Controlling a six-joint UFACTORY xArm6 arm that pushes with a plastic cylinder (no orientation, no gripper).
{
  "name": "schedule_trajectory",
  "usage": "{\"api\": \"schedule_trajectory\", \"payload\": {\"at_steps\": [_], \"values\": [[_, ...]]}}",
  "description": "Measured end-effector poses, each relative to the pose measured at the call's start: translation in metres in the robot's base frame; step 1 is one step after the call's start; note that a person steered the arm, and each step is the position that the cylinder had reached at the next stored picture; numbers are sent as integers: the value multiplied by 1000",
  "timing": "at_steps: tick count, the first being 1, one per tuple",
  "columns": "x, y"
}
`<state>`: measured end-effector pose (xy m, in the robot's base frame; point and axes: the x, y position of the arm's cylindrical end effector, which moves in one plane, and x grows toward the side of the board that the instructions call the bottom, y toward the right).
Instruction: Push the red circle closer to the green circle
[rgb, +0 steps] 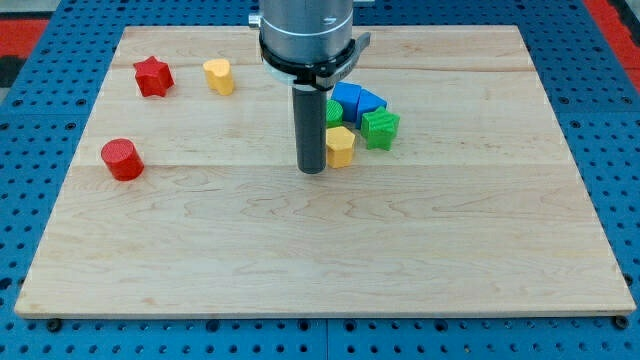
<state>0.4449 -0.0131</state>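
Observation:
The red circle (122, 159) lies at the view's left side of the wooden board (320, 260). The green circle (333, 111) sits near the board's middle top, mostly hidden behind my rod, in a cluster with other blocks. My tip (312, 170) rests on the board just left of a yellow block (340, 145) and below the green circle. The tip is far to the right of the red circle.
A red star (153, 76) and a yellow block (218, 76) lie at the top left. A blue block (355, 100) and a green star (380, 128) crowd the cluster right of my rod. A blue pegboard surrounds the board.

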Motion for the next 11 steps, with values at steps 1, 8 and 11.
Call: {"api": "schedule_trajectory", "payload": {"at_steps": [1, 8, 11], "values": [[-7, 0], [59, -237], [-12, -240]]}}
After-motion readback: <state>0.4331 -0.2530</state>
